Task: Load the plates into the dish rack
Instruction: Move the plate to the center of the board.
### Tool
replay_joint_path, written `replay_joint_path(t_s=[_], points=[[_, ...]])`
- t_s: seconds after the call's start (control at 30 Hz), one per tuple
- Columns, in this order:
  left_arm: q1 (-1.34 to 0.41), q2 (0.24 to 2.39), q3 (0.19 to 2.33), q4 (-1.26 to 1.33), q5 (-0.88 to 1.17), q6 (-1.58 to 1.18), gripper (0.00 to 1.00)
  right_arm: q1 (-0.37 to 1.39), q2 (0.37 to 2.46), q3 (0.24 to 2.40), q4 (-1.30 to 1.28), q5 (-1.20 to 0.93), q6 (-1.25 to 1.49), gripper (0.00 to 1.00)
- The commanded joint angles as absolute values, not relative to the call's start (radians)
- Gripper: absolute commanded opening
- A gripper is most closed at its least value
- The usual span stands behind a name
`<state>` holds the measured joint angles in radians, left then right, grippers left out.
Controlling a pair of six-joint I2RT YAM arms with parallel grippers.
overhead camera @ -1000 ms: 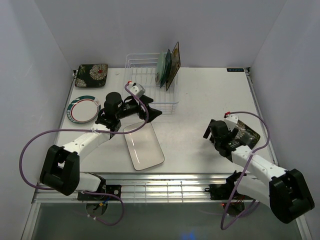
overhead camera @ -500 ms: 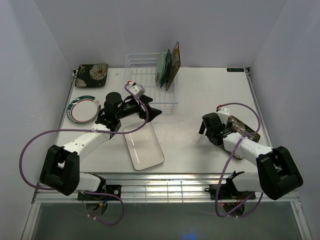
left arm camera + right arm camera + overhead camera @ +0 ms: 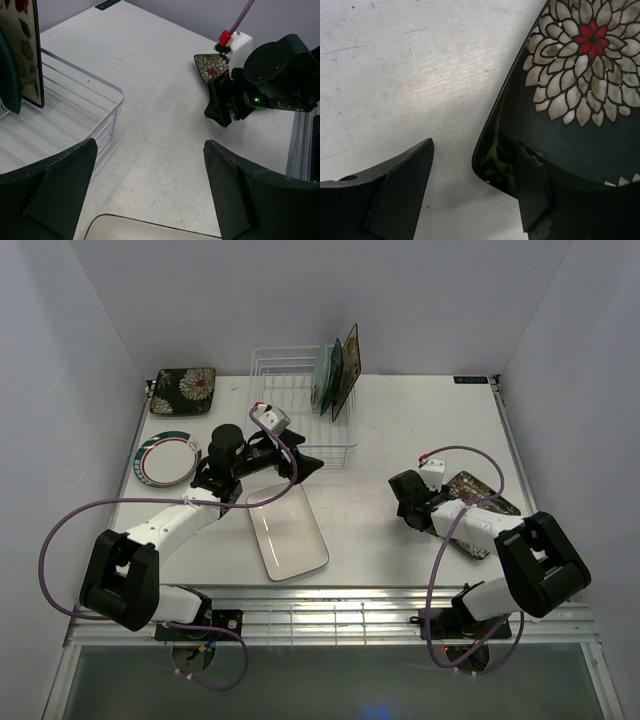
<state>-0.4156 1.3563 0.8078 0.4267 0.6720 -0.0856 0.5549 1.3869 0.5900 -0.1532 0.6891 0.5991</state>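
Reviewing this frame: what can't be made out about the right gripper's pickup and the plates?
Top view: right gripper fingertips and most of the dark floral plate, hidden under the arm.
Right wrist view: plate cut off by right and bottom edges; whether the fingers touch it is unclear.
Left wrist view: white rectangular plate only a sliver at bottom edge; dish rack cut off at left.

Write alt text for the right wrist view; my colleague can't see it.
The right tool, jaws open, straddles the rim of a dark floral plate lying on the white table: one finger over the plate's inside, the other over bare table. A red-centred flower shows top right.
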Motion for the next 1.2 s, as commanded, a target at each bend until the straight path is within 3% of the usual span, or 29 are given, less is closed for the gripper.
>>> replay_joint_path(t_s=[0.0,0.03,0.1,0.13,0.2,0.3,0.37,0.43,0.77,0.9,1.17], points=[[-0.420,1.344,0.815,0.431,0.669,-0.071,0.98,0.580,1.449,0.652,-0.230,0.753,0.653,0.67],[-0.419,1.342,0.816,0.433,0.667,-0.071,0.98,0.583,1.471,0.661,-0.250,0.761,0.661,0.61],[-0.419,1.339,0.815,0.431,0.666,-0.069,0.98,0.595,1.485,0.675,-0.267,0.782,0.672,0.58],[-0.419,1.339,0.816,0.430,0.666,-0.069,0.98,0.598,1.492,0.686,-0.282,0.790,0.678,0.48],[-0.419,1.338,0.816,0.430,0.666,-0.069,0.98,0.614,1.497,0.693,-0.296,0.817,0.695,0.44],[-0.419,1.339,0.816,0.431,0.666,-0.067,0.98,0.644,1.523,0.727,-0.366,0.880,0.735,0.29],[-0.420,1.342,0.818,0.430,0.666,-0.067,0.98,0.670,1.555,0.764,-0.423,0.908,0.773,0.27],[-0.419,1.344,0.818,0.430,0.666,-0.068,0.98,0.684,1.592,0.790,-0.462,0.940,0.798,0.10],[-0.419,1.339,0.821,0.426,0.634,-0.064,0.98,0.856,1.675,0.925,-0.512,0.986,0.818,0.08],[-0.419,1.333,0.824,0.416,0.410,-0.086,0.98,0.917,1.698,0.965,-0.489,0.985,0.808,0.08],[-0.382,1.322,0.830,0.411,0.293,-0.140,0.98,1.037,1.698,0.925,-0.220,0.888,0.690,0.08]])
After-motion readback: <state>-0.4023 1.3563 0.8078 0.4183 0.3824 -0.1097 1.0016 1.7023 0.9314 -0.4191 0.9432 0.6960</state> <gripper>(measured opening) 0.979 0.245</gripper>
